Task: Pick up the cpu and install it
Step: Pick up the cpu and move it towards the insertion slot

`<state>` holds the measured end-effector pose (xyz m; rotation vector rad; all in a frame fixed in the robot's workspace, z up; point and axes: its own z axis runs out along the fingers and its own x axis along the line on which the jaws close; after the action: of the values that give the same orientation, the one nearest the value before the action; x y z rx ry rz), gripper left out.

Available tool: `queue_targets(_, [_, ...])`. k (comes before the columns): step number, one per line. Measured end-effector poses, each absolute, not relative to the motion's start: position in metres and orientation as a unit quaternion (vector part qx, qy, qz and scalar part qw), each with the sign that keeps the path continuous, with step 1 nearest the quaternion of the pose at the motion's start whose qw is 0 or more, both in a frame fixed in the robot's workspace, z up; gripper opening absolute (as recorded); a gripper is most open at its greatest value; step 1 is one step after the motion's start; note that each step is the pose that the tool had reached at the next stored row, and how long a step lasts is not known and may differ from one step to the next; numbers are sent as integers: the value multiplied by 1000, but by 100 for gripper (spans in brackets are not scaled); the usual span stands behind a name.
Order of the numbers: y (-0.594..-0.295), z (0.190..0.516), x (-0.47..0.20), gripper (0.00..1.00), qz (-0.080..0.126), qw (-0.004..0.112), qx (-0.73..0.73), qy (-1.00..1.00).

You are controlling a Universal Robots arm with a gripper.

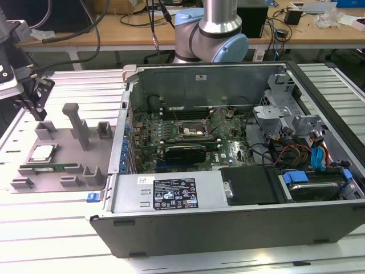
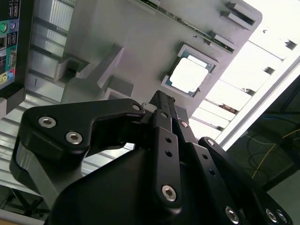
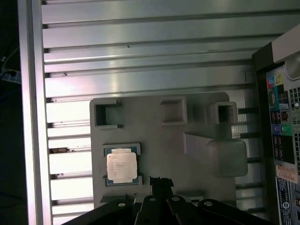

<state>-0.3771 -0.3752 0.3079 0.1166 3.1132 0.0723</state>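
Small flat square cpu with shiny silver top lies in 1 recess of the grey plastic tray, beside the open computer case. Black gripper hangs above the tray near the cpu, jaws closed together, empty.

We see even room light, soft shadows.
Second wrist view: glare washes out the cpu and the table.
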Motion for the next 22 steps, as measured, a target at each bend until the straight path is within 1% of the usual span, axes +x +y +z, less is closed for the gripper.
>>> queue_targets(10, [-375,301,-382,11,23,13,37,999])
queue_targets(22, [-375,278,-399,11,23,13,37,999])
